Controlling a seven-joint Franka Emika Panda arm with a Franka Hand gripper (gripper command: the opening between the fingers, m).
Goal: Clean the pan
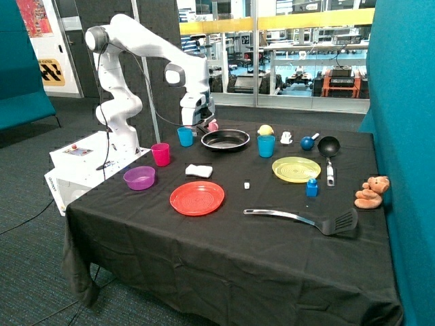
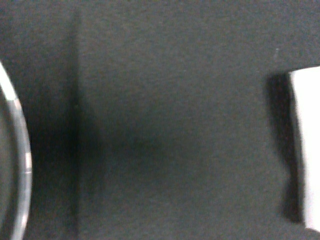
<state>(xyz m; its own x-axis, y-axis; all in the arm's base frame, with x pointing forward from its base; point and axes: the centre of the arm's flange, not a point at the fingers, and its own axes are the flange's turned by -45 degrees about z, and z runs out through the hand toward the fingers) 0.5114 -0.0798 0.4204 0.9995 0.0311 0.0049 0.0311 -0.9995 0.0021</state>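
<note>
Gripper low beside pan at frame centre, finger state impossible to tell, white cloth below, red plate nearer.

Bare cloth between pan, sponge

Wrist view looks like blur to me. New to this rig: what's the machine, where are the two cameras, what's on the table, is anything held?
The machine is a white Franka arm; its end effector hangs beside the black frying pan. The outside view comes from a camera standing apart. The wrist view looks down from the arm: black tablecloth, the pan's shiny rim at one edge, a white cloth at the other. Also on the table: a red plate, yellow plate, spatula, cups. Nothing visibly held; its state isn't clear.
</note>
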